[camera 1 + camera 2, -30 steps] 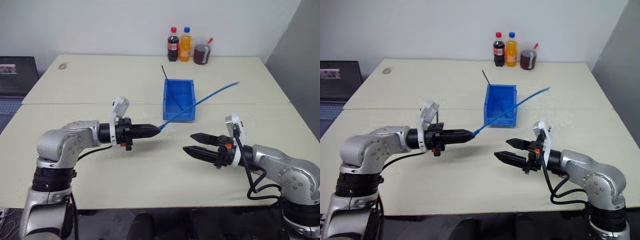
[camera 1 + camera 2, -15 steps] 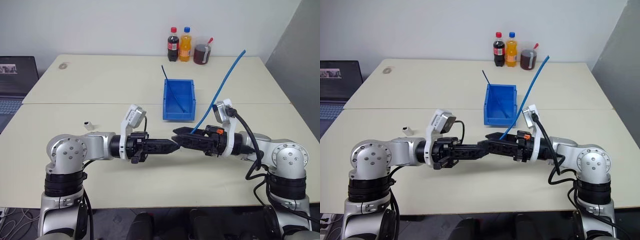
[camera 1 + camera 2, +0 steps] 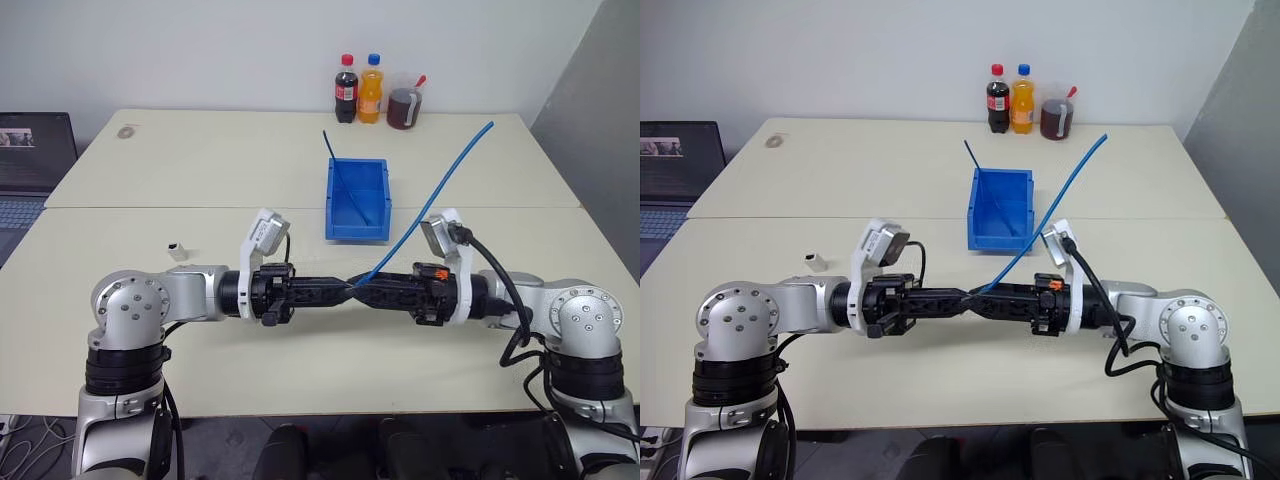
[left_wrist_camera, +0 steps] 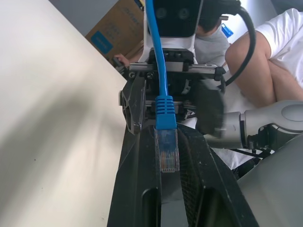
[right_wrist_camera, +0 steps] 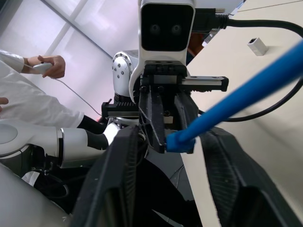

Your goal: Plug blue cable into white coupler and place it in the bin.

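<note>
Both arms level over the desk (image 3: 300,380), tips meeting. Left gripper (image 3: 345,291): fingers clamped on the cable (image 3: 430,200) plug. Right gripper (image 3: 362,292): fingers apart, flanking the plug. Coupler (image 3: 177,250) lies on the desk.

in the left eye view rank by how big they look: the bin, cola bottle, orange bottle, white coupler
1. the bin, largest.
2-3. cola bottle and orange bottle: look alike, not ranked; both stand farther from the camera.
4. white coupler, smallest.

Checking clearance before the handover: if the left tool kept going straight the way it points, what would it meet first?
Probably the right tool, pointing back at it tip to tip; the left tool is shut on the blue cable plug.
</note>
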